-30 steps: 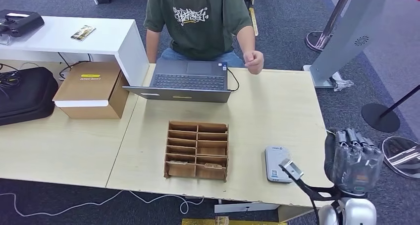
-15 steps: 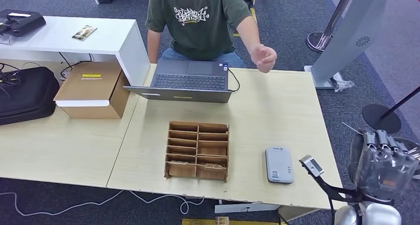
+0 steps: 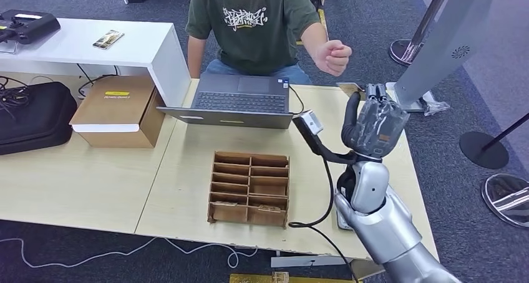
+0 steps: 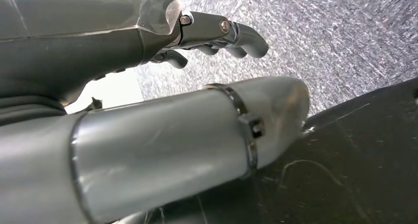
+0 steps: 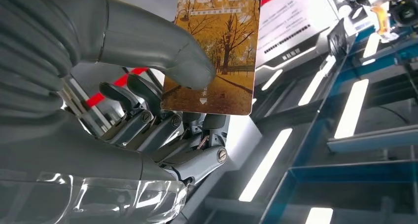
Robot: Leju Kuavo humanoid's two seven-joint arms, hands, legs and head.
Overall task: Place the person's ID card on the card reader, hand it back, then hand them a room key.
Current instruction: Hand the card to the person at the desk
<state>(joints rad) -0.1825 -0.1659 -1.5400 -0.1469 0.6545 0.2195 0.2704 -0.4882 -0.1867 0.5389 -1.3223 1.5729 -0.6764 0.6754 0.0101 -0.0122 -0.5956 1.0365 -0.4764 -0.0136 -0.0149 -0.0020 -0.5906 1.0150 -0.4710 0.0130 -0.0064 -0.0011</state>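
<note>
right hand (image 3: 373, 128) raised over the pale wooden table (image 3: 349, 118), thumb pinching an orange autumn-tree room key card printed "hotel" (image 5: 217, 51) against its fingers. person's hand (image 3: 334, 57) hangs just beyond it, fingers curled. grey card reader (image 3: 340, 220) mostly hidden behind the forearm. left hand (image 4: 148, 36) holds nothing, fingers loosely bent.
</note>
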